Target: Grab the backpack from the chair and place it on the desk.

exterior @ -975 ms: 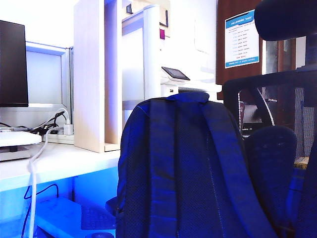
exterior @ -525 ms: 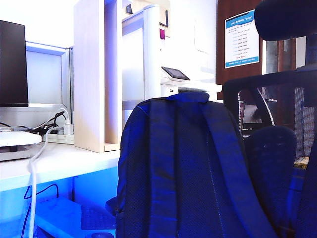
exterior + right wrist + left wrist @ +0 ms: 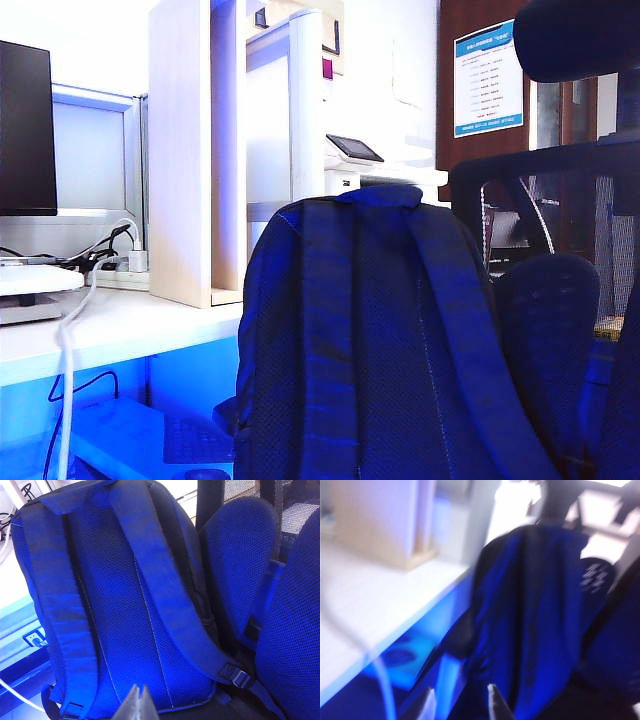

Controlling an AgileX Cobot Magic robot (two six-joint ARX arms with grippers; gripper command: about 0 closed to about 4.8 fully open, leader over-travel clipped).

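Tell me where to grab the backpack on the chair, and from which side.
Probably take the top grab loop of the backpack, coming down from above. The pack stands upright against the chair, its loop uppermost and clear. The left gripper, jaws parted, and the shut right gripper both sit low before the pack.

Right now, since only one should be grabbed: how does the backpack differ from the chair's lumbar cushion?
The backpack has two wide straps and a flat, tall back panel; the cushion is rounded, strapless and smaller. The backpack stands upright in front, while the cushion sits behind it against the chair back. Both are dark blue mesh.
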